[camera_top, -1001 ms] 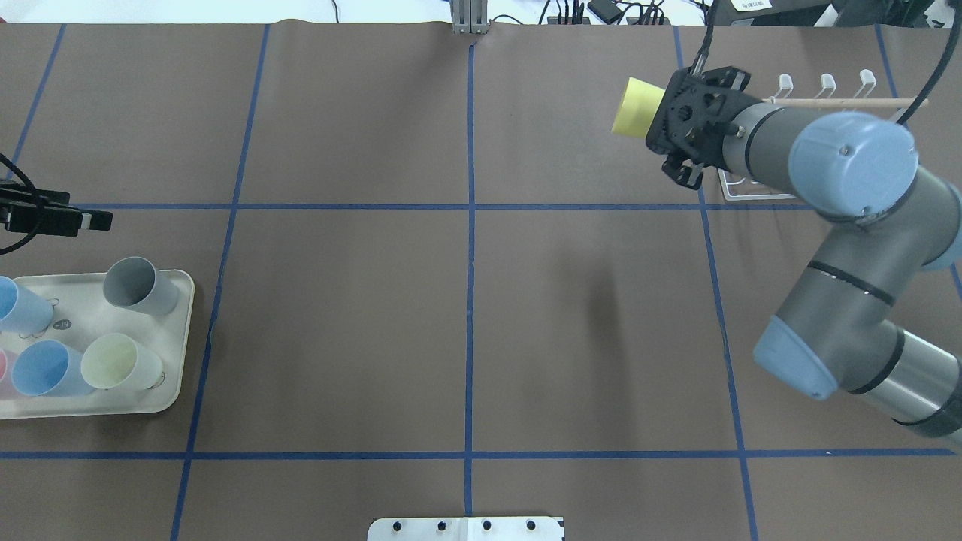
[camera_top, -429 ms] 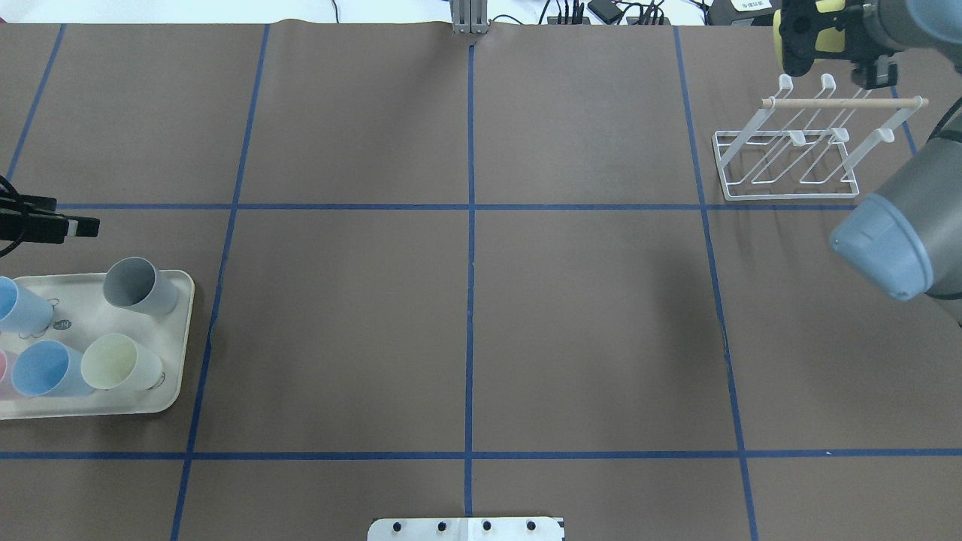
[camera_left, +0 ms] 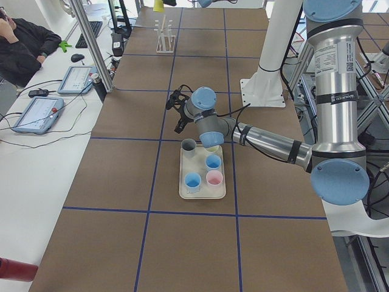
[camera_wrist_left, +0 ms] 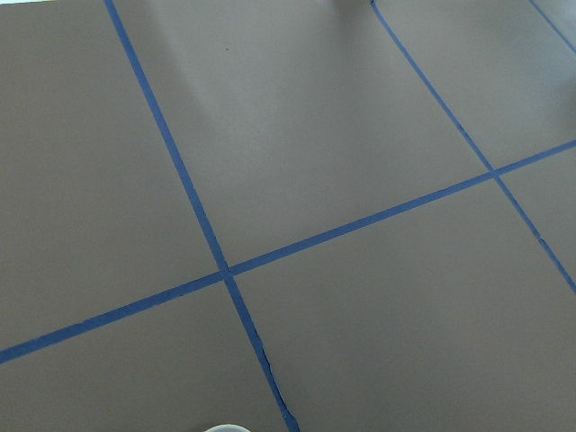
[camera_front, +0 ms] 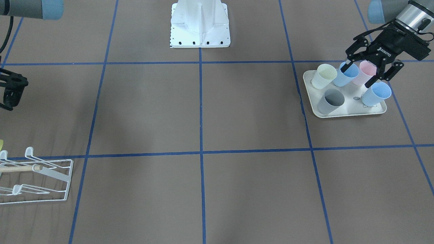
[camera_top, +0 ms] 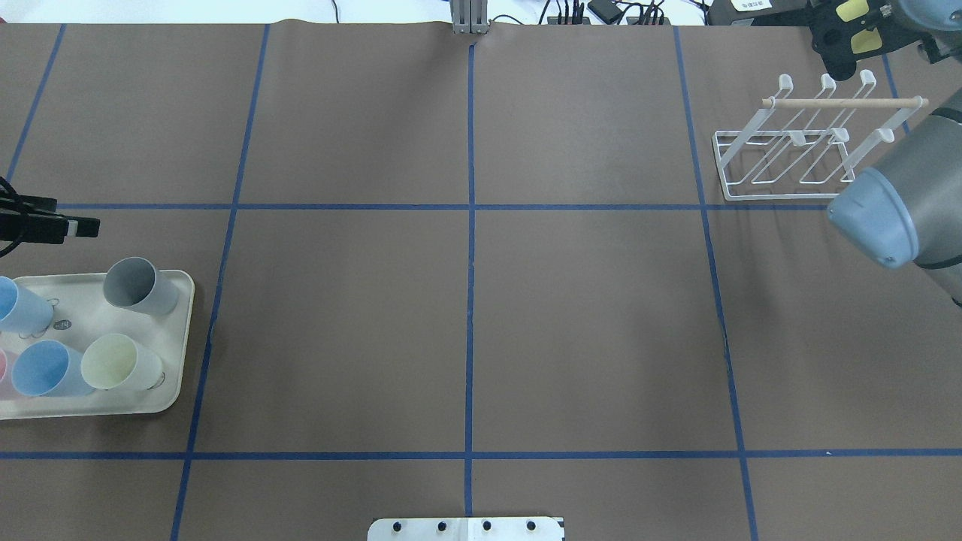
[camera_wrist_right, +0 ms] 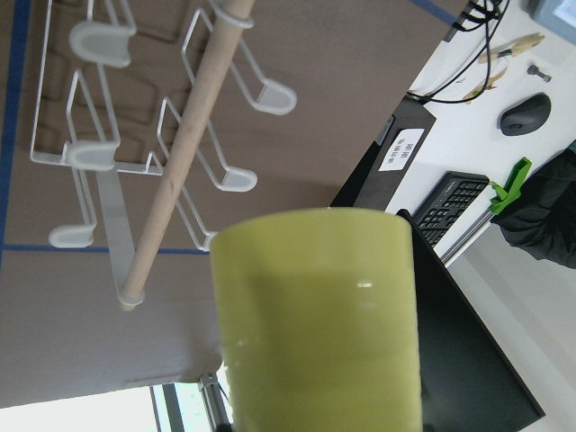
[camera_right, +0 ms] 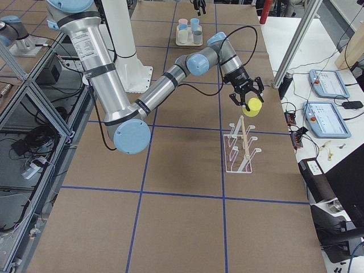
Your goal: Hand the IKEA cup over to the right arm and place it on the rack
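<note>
Front-facing: left jaws spread open and empty, above the tray (camera_front: 349,110) of cups. Overhead, then the right end: right jaws clamped on the yellow cup (camera_right: 253,106), held in the air just past the rack (camera_top: 797,140) and its top prongs, not on it. Right wrist: cup filling the foreground, the rack's dowel (camera_wrist_right: 180,153) beyond.

Soft, even light from overhead fills every view, bright but without harsh contrast. The matte brown surface (camera_top: 586,315) carries only faint shadows with blurred edges, and a pale sheen in the left wrist view. The white strip past its far edge in the overhead view is washed out. In the right wrist view the cup (camera_wrist_right: 317,315) sits close to the lens, slightly soft, with one small glint; the rack (camera_wrist_right: 191,135) behind it reads crisper.
</note>
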Tool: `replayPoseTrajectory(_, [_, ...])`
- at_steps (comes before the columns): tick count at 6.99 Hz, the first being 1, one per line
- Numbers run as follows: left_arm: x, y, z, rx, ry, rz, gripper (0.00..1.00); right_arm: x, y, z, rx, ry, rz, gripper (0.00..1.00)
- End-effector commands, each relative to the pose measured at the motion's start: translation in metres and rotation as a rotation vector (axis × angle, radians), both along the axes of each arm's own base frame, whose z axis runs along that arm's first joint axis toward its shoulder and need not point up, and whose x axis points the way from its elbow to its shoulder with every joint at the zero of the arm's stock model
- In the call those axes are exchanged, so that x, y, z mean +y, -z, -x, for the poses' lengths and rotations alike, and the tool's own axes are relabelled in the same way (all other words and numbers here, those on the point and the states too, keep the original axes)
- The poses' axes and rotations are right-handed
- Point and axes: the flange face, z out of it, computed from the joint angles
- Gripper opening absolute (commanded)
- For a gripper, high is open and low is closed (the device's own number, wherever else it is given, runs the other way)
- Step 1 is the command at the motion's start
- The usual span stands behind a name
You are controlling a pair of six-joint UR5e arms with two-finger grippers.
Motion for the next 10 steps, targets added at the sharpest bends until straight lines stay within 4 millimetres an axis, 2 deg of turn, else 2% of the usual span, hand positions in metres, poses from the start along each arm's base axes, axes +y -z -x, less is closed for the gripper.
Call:
replayPoseTrajectory(1, [0.000, 0.000, 0.000, 0.001, 0.000, 0.001, 1.00, -0.011, -0.027, 0.003, 0.088, 0.043, 0.042, 0.00])
replayPoseTrajectory(2, [0.000, 0.000, 0.000, 0.001, 0.000, 0.001, 1.00, -0.019, -0.041, 0.007, 0.096, 0.044, 0.053, 0.00])
replayPoseTrajectory(3, [0.000, 0.000, 0.000, 0.001, 0.000, 0.001, 1.00, -0.034, -0.068, 0.017, 0.091, 0.052, 0.036, 0.00])
replayPoseTrajectory(4, [0.000, 0.001, 0.000, 0.002, 0.000, -0.001, 1.00, -0.043, -0.082, 0.021, 0.099, 0.064, 0.013, 0.00])
replayPoseTrajectory(6, [0.000, 0.001, 0.000, 0.002, 0.000, -0.001, 1.00, -0.047, -0.094, 0.023, 0.130, 0.067, 0.022, 0.00])
replayPoseTrajectory(10, [0.000, 0.001, 0.000, 0.002, 0.000, -0.001, 1.00, -0.042, -0.102, 0.046, 0.162, 0.069, 0.017, 0.00])
